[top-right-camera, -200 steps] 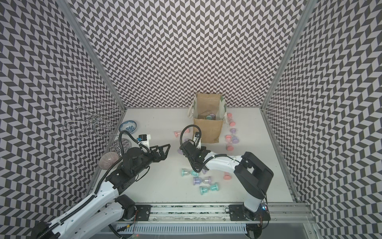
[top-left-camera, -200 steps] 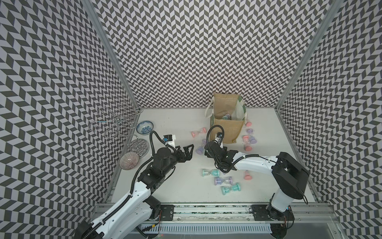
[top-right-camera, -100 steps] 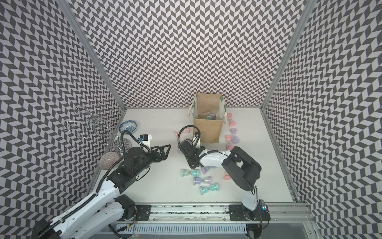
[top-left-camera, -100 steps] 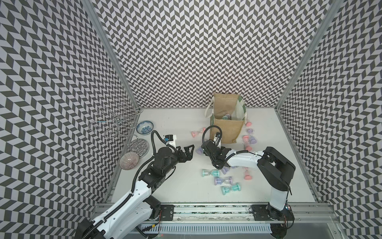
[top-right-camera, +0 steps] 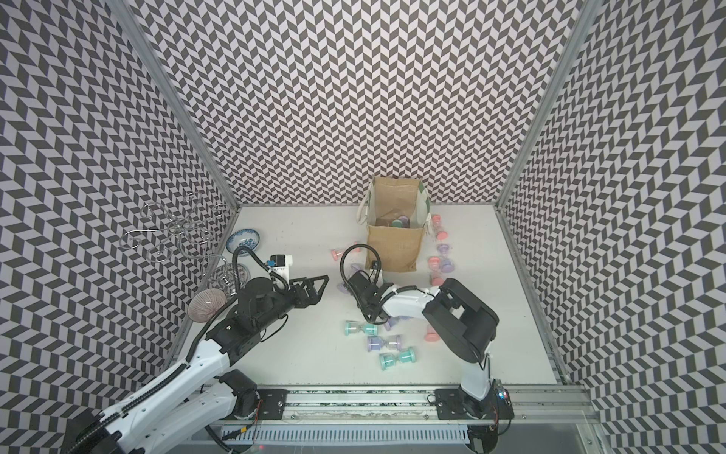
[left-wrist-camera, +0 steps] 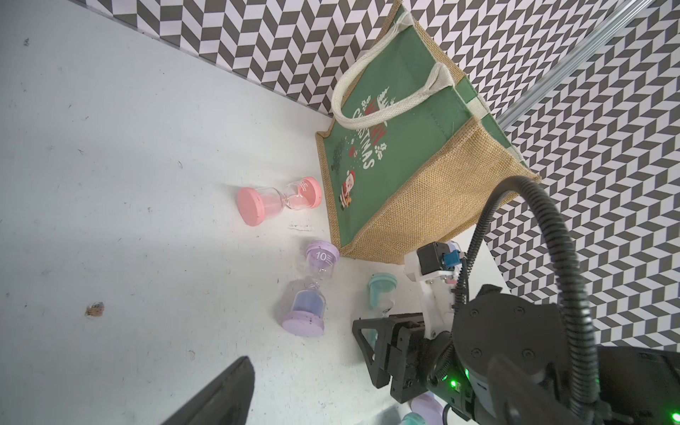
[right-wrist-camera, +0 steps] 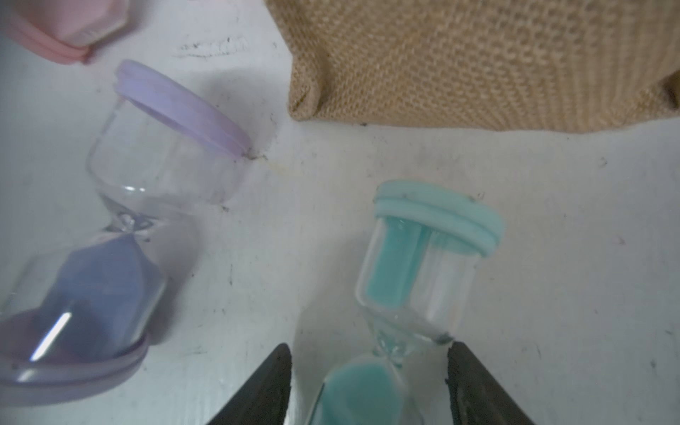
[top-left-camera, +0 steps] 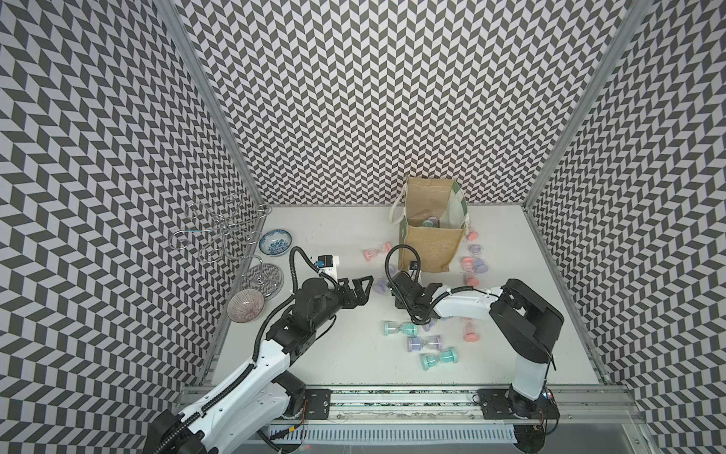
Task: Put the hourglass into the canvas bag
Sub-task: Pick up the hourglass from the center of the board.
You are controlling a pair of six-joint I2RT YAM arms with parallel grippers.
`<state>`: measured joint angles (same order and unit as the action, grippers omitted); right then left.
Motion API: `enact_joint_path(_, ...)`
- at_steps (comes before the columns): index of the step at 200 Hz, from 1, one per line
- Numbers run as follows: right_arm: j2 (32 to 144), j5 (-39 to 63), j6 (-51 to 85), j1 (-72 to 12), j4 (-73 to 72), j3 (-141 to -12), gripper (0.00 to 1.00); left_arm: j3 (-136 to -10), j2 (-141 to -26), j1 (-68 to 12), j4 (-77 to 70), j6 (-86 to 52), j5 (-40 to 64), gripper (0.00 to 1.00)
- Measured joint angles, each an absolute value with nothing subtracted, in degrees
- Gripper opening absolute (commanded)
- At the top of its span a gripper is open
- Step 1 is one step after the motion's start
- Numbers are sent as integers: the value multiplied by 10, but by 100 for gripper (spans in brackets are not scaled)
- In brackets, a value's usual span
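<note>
The right gripper [right-wrist-camera: 368, 349] straddles the neck of the teal hourglass [right-wrist-camera: 423, 276], jaws wide, holding nothing; the hourglass's long axis points toward the canvas bag [right-wrist-camera: 478, 62].

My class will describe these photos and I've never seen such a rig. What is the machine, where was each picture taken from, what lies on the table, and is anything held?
These are two robot arms, left and right, mounted at the table's near edge, each ending in a two-fingered pincer. Two pictures look down from above; two come from cameras on the arms' wrists. A bag stands on the table with some hourglasses inside; more pink, purple and teal ones lie around it. A blue bowl, a striped bowl and a wire rack sit to one side. Nothing is held: the left pincer hangs open, and the right pincer is open, its fingers either side of a lying teal hourglass.
</note>
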<state>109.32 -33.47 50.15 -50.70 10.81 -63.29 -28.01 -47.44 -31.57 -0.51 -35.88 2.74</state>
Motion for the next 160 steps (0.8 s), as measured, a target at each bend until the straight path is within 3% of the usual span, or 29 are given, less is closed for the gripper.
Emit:
enact_joint_path(52,1098,-305,493,-507,136,-661,79,-280,-475,-316,-8,-359,30,99)
enact_joint_path(160,1065,-250,462,-507,160,-597,63,-280,-477,-315,-13,-368,42,99)
